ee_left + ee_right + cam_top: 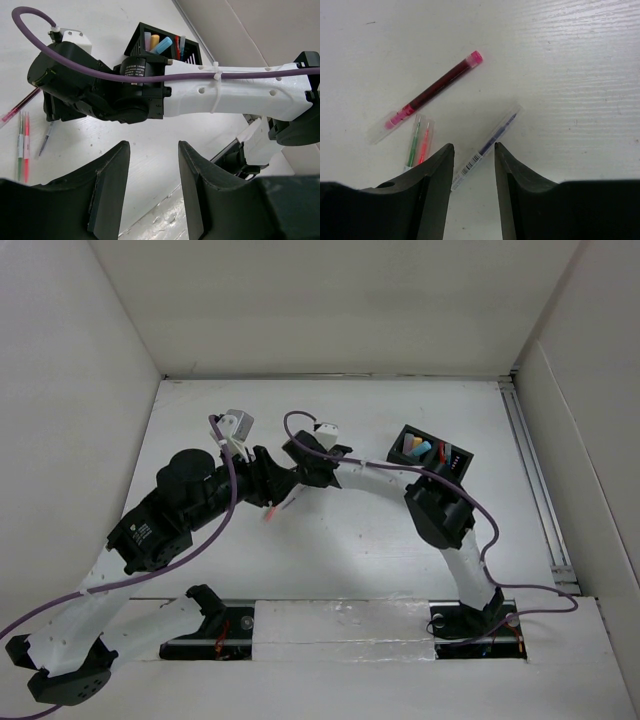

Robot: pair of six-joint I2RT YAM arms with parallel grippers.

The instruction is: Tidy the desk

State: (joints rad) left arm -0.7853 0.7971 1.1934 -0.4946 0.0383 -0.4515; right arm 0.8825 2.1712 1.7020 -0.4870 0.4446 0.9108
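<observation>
Plain white wall panels (330, 300)

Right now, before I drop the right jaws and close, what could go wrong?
The clear blue pen lies slanted, only its barcode end between the open right jaws; it may pivot or slip. The thin red pen lies beside one finger and could get pinned. The left arm is close by; a lift might clip it.

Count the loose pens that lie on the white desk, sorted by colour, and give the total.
Pink pen: 1
Green pen: 1
Red pen: 1
Blue pen: 1
Total loose on the desk: 4
</observation>
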